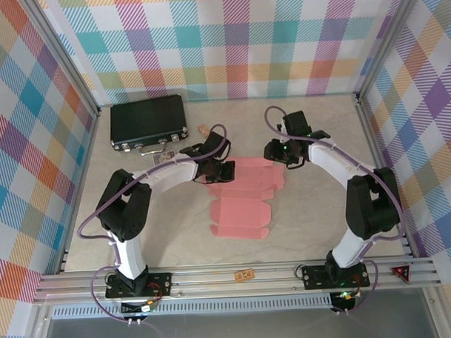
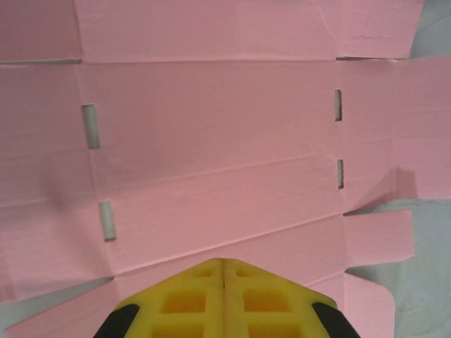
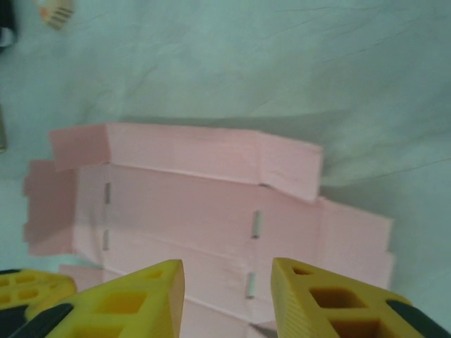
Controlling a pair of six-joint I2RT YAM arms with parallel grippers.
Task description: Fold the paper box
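The paper box (image 1: 239, 211) is a salmon-pink die-cut sheet lying nearly flat in the middle of the table, with creases, slots and side flaps. My left gripper (image 1: 221, 172) is over the sheet's far left part. In the left wrist view its yellow fingertips (image 2: 223, 262) meet, shut, with nothing between them, just above the pink card (image 2: 211, 141). My right gripper (image 1: 277, 153) hovers at the sheet's far right corner. Its jaws (image 3: 227, 274) stand open over the card (image 3: 183, 204), holding nothing. The far strip of the sheet (image 3: 183, 149) is bent up a little.
A black hard case (image 1: 148, 121) lies at the back left. A tiny tan block (image 1: 203, 130) sits just right of it, also seen as the tan block (image 3: 55, 10) in the right wrist view. Another small tan piece (image 1: 244, 274) rests on the front rail. Checked walls close in three sides.
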